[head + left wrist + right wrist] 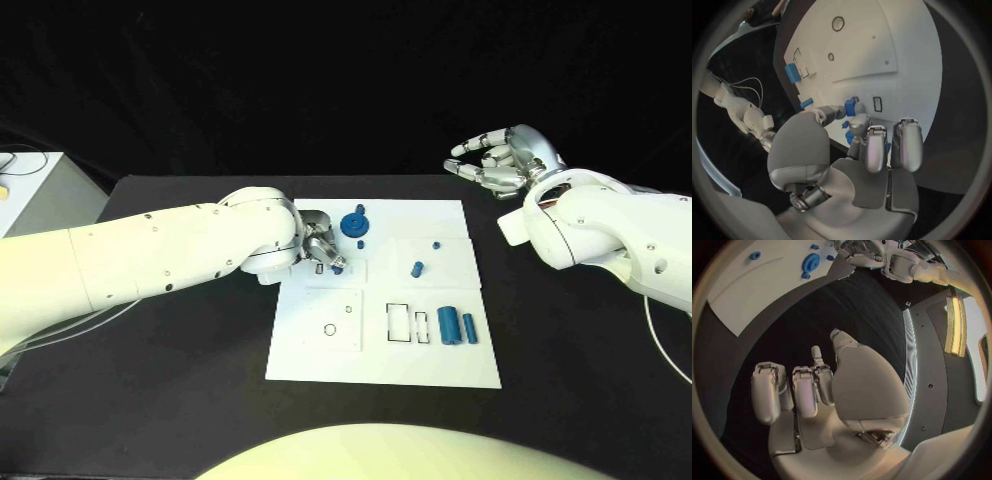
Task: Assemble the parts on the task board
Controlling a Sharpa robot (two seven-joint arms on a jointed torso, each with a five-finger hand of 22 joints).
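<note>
The white task board [384, 350] [879, 45] lies in the middle of the table. My left hand [320, 244] [854, 150] reaches over its upper left part. Thumb and a finger pinch a small blue part [338, 268] [851, 106] above the board beside a rectangular slot. A blue gear-like part [356, 222] [811, 261] stands just behind that hand. Another small blue part [417, 268] [806, 103] sits near the board's centre. Two blue cylinders [457, 325] [792, 73] lie at the right. My right hand [505, 160] [811, 385] hovers off the board's far right corner, nearly shut, holding nothing.
The board carries outlined slots [405, 322] and a round hole [330, 329] in its near half. A pale box [29, 195] stands at the table's far left edge. Black table [173, 400] surrounds the board.
</note>
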